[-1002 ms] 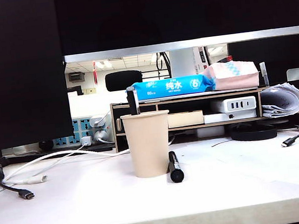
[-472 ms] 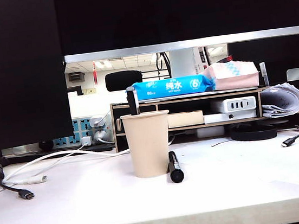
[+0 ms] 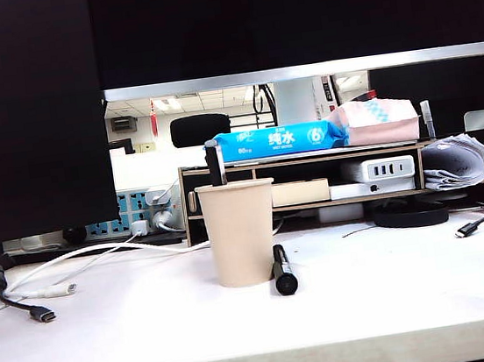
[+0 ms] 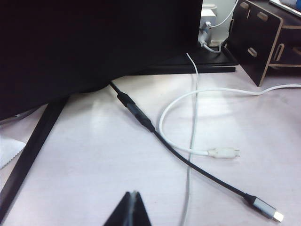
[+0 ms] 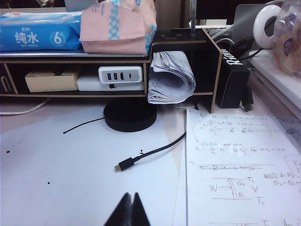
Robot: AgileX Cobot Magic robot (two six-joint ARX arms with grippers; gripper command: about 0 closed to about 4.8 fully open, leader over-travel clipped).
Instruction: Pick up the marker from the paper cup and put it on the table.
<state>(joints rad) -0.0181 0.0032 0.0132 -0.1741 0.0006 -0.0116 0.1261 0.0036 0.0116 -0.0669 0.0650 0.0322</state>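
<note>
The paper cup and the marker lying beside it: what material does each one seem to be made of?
The paper cup: matte beige paper by its look, with a rolled rim and no gloss or print.
The marker lying on the table against the cup's base: probably plastic; the all-black body looks smooth, with a faint sheen on its rounded end.

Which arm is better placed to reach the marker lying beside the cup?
Right, probably: the marker lies right of the paper cup. Right gripper shut over papers; left gripper shut over cables.

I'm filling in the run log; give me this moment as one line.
marker: lying on table beside paper cup | left gripper: shut, empty, over cables | right gripper: shut, empty, over papers
</note>
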